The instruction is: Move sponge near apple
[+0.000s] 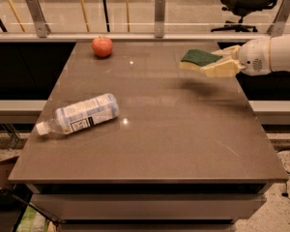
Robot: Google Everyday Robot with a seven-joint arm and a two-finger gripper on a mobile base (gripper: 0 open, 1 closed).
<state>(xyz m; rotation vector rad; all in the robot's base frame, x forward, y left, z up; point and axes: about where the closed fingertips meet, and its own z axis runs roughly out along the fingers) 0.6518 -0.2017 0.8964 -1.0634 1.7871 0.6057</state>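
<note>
The sponge (197,59), dark green on top with a pale yellow layer under it, is held in the air above the right part of the table. My gripper (213,63) comes in from the right on a white arm and is shut on the sponge's right end. The red apple (102,46) sits at the table's far left, well to the left of the sponge.
A clear plastic bottle (79,114) with a white label lies on its side at the table's left. The brown table (159,144) has a glass railing (158,14) behind it. An office chair (244,1) stands at the far right.
</note>
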